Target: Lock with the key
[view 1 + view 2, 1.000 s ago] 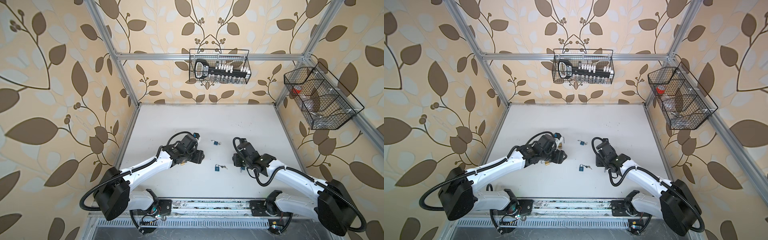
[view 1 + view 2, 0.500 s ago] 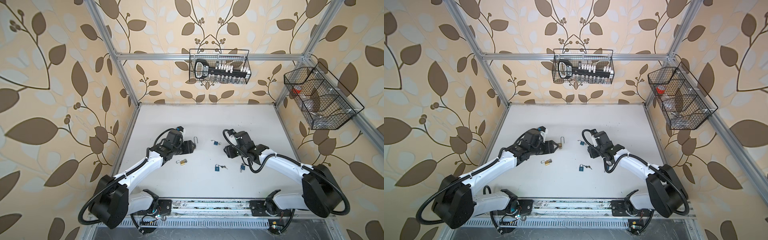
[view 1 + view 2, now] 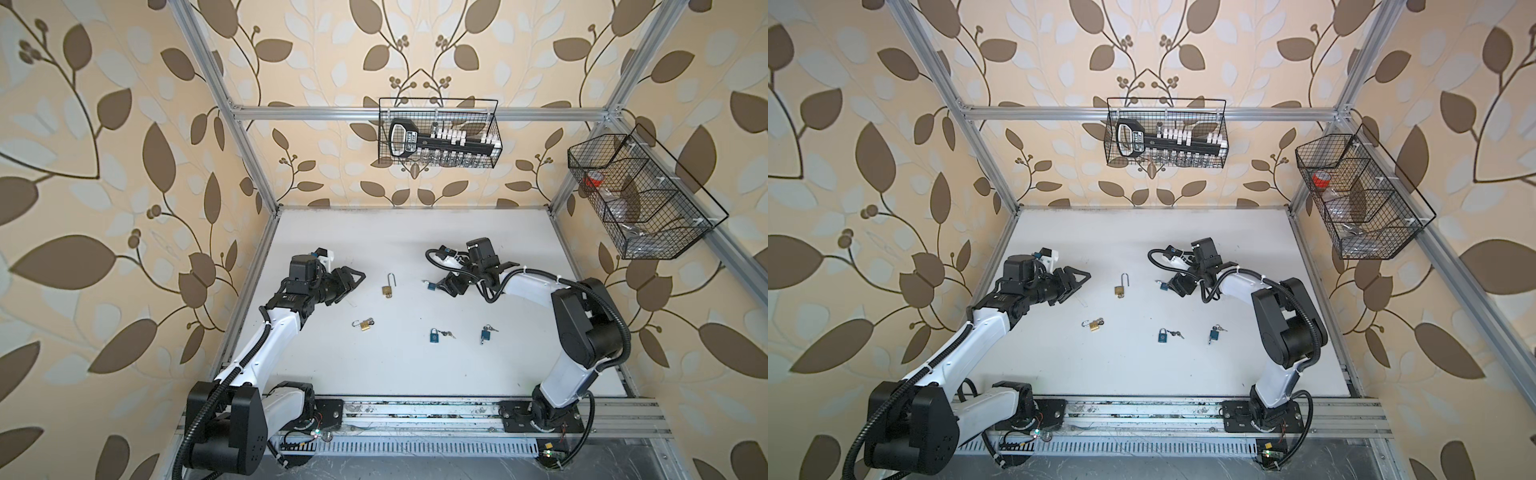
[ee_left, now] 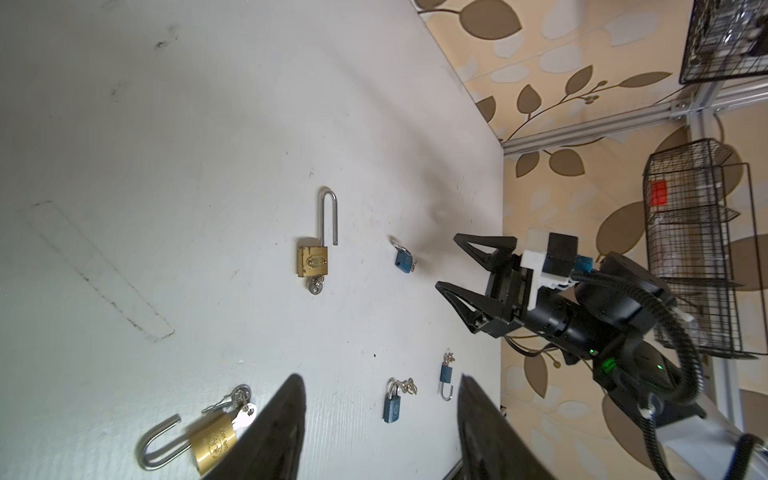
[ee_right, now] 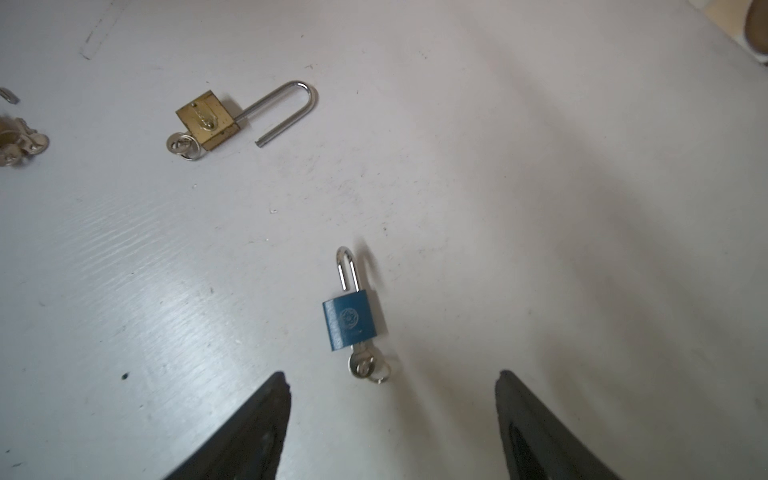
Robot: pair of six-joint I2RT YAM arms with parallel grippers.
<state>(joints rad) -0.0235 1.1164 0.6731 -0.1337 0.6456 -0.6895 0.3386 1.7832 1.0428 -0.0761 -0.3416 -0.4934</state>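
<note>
Several small padlocks lie on the white table (image 3: 519, 357), most with a key in them. A blue padlock (image 5: 350, 318) with its key (image 5: 362, 365) lies just ahead of my right gripper (image 5: 390, 376), which is open and empty; both top views show this blue padlock (image 3: 431, 286) (image 3: 1163, 286) beside the right gripper (image 3: 445, 286) (image 3: 1177, 286). A brass padlock (image 3: 387, 287) (image 4: 312, 259) with a long shackle swung open lies in the middle. My left gripper (image 3: 353, 277) (image 4: 380, 384) is open, empty and apart from it.
A second brass padlock (image 3: 364, 324) (image 4: 208, 442) with an open shackle and a key bunch lies nearer the front. Two more blue padlocks (image 3: 434, 336) (image 3: 484, 333) lie front centre. Wire baskets (image 3: 438, 133) (image 3: 640, 199) hang on the back and right walls.
The left arm has swung to the left and the right arm toward the back. The left arm uncovered both brass padlocks. The right gripper went to the far blue padlock and opened wider.
</note>
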